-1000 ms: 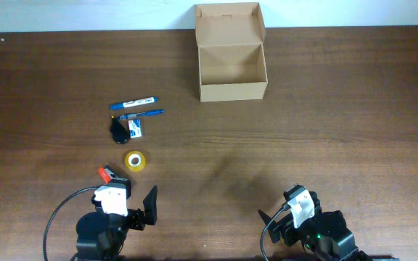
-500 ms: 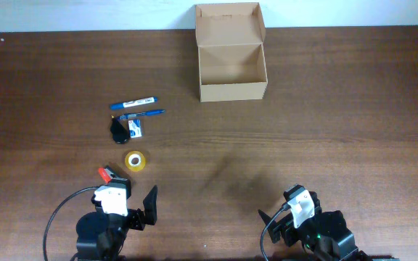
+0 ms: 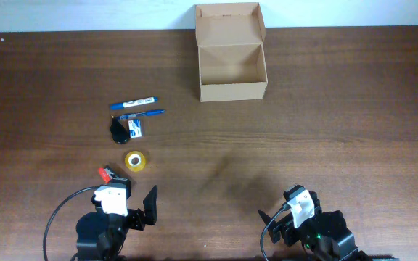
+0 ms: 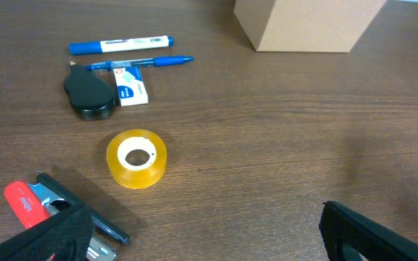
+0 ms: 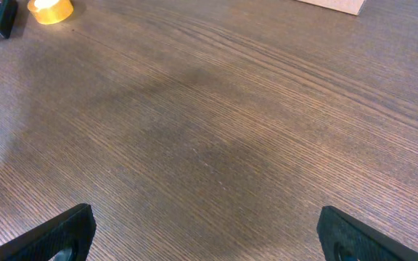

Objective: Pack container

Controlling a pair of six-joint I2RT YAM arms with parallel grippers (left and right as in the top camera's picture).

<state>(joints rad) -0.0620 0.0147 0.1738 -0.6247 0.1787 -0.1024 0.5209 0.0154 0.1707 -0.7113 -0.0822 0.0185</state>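
Wooden table [image 3: 339,130]; left claw [image 4: 209,243], right claw [image 5: 209,235] folded low at near edge, both wide open, empty.

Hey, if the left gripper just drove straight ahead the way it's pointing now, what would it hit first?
Most likely the red stapler, right at the tip of the open left gripper's left finger.

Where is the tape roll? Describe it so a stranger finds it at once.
Start at the open cardboard box on the far side, then look left and nearer to the blue pens. The tape roll lies a little nearer still, touching nothing. It alone is a round yellow ring.
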